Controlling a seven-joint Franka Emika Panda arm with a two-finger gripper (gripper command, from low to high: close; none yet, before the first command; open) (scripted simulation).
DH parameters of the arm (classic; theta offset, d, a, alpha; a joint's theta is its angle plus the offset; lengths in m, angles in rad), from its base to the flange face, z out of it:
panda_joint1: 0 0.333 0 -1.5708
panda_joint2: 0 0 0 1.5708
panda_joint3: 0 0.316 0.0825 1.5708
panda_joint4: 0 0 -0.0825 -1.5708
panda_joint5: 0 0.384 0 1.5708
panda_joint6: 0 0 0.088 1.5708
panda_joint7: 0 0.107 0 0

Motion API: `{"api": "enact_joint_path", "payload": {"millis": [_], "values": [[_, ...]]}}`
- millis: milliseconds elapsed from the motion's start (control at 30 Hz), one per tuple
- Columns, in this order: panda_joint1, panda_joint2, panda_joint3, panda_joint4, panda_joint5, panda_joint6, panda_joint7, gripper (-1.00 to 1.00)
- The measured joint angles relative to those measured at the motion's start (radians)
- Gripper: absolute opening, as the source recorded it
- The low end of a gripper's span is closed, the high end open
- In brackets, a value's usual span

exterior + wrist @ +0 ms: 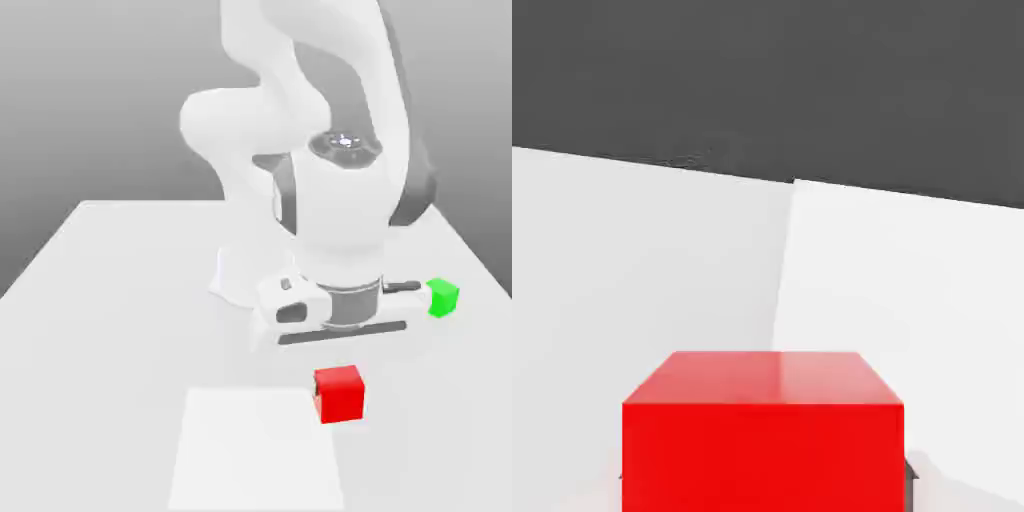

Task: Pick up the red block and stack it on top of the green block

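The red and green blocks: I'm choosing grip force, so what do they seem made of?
Red block: a uniform, opaque solid, maybe plastic or painted wood; flat faces, crisp edges, a faint sheen on top. Green block: the same plain matte look. As renders, the real material stays open.

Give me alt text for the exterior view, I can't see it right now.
A white robot arm holds a small matte red cube above a white table. A small matte green cube sits apart, toward the exterior view's right.
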Motion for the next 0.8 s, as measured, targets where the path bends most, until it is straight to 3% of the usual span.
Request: {"api": "enact_joint_path", "payload": {"millis": [233,600,800], "values": [[0.248,-0.11,0.125,-0.07,0.09,-0.027,0.058,-1.0],[0.562,-0.246,0.415,-0.186,0.168,-0.049,0.193,-1.0],[0.574,-0.215,0.476,-0.202,0.122,0.0,0.249,-1.0]]}}
